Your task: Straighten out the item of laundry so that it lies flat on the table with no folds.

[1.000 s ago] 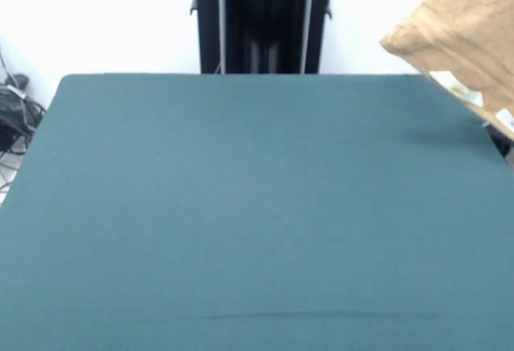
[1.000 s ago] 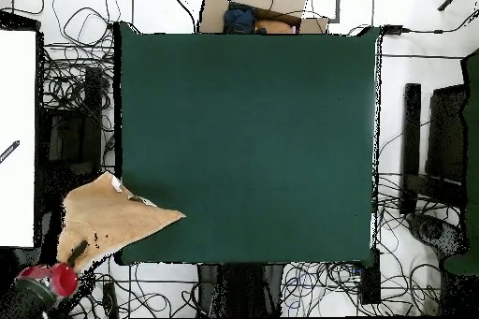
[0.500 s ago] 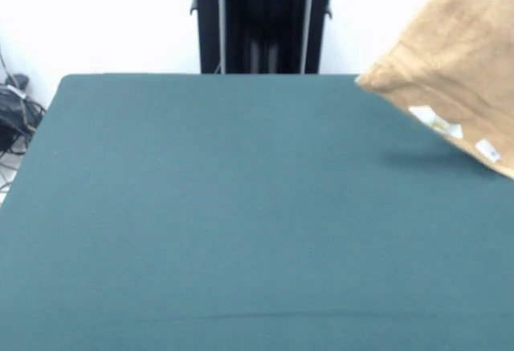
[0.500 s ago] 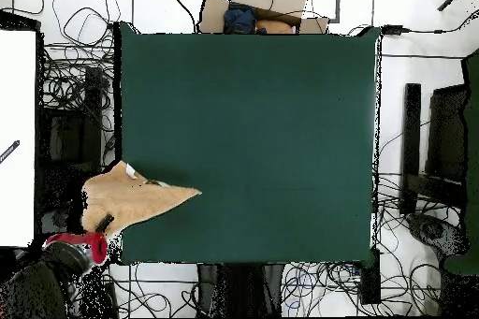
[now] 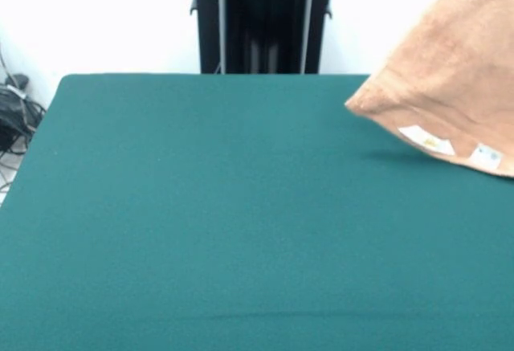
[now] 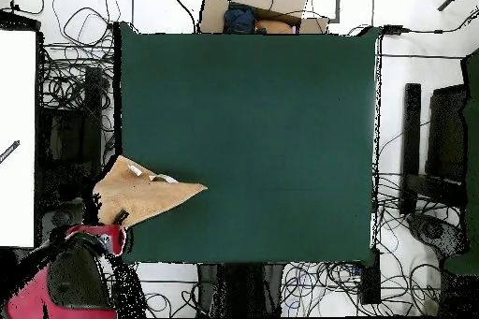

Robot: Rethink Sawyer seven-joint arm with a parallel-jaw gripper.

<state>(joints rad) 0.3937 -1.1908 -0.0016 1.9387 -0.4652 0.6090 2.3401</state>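
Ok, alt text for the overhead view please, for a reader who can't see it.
A peach-orange towel hangs from the red robot arm over one corner of the dark green table, one tip reaching inward over the cloth. The rest of the tabletop is bare, and tangled cables cover the floor around it.

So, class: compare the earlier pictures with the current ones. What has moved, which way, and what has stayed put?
The towel, hanging in the air, has been carried further in over the table: in the front view its low corner has moved leftward from the right edge, and its white labels show more fully. Overhead, the red arm has come further into the picture. The table and the cables around it are unchanged.
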